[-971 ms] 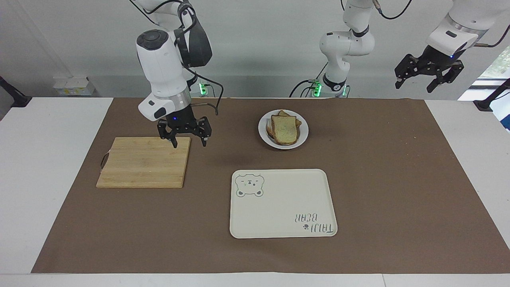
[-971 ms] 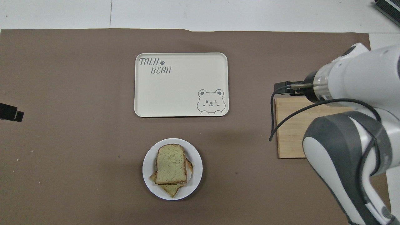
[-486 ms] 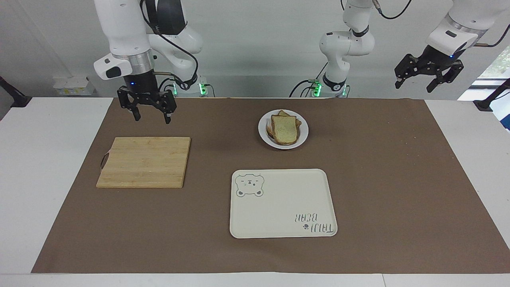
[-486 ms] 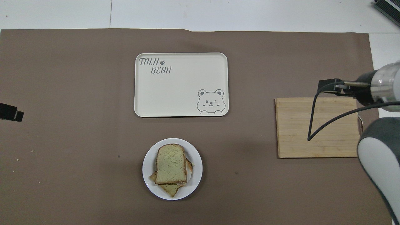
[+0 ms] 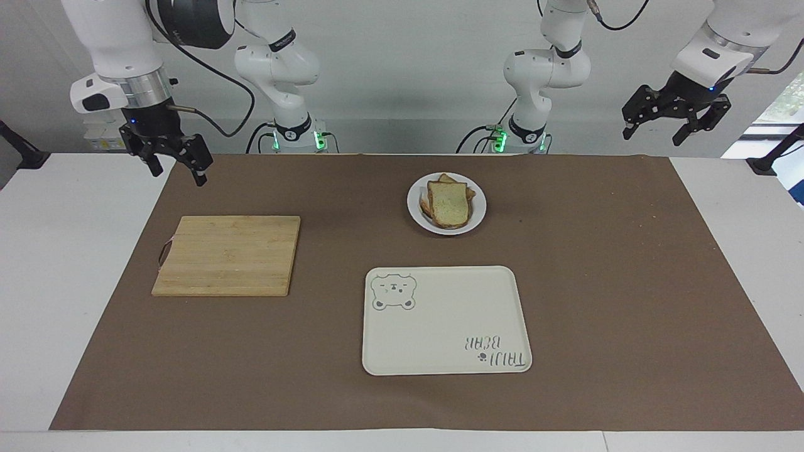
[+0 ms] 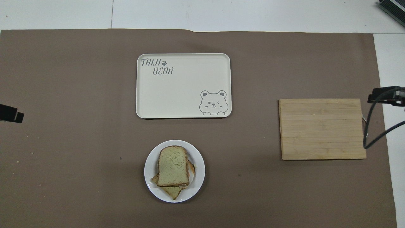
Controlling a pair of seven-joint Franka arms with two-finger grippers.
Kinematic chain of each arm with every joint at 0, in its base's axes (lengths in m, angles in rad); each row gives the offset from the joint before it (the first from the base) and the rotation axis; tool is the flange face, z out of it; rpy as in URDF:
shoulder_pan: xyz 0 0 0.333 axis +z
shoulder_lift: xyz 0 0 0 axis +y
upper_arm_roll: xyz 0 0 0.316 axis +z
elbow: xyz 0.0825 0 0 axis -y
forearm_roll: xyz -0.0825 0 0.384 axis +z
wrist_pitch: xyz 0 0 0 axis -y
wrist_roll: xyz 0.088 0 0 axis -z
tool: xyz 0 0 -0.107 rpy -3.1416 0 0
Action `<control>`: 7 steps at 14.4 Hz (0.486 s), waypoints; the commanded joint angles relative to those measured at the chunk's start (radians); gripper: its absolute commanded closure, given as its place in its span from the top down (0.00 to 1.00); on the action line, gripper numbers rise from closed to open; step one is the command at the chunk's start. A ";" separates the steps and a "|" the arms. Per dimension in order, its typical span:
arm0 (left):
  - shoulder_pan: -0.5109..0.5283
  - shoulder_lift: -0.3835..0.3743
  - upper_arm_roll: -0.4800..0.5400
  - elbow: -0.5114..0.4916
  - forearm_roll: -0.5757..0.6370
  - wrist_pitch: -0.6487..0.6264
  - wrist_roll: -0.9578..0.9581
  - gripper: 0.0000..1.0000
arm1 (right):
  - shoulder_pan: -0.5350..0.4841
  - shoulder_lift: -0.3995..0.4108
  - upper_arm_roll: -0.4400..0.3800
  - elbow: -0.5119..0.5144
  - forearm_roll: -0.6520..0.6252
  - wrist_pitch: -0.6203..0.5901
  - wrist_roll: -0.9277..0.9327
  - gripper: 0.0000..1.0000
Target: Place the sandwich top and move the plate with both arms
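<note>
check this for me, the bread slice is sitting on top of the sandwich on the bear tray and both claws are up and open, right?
Not quite. The bread slice tops the sandwich on the round white plate, not on the bear tray, which the overhead view shows bare. The rest holds: the left claw and right claw are up and open.

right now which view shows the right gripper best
The facing view. There the whole right gripper shows, open and empty, raised over the edge of the brown mat, at the right arm's end of the table. The overhead view catches only a black bit of it with its cable at the picture's edge, beside the cutting board.
</note>
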 commanded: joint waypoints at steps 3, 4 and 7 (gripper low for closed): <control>-0.011 -0.027 -0.014 -0.030 0.006 -0.010 0.006 1.00 | 0.000 -0.010 0.003 0.025 -0.002 -0.071 -0.125 1.00; -0.011 -0.027 -0.014 -0.030 0.006 -0.033 0.006 1.00 | 0.000 -0.010 0.003 0.025 0.000 -0.070 -0.123 1.00; -0.001 -0.028 -0.016 -0.034 -0.033 -0.029 0.012 1.00 | 0.006 -0.009 0.005 0.028 0.001 -0.064 -0.116 1.00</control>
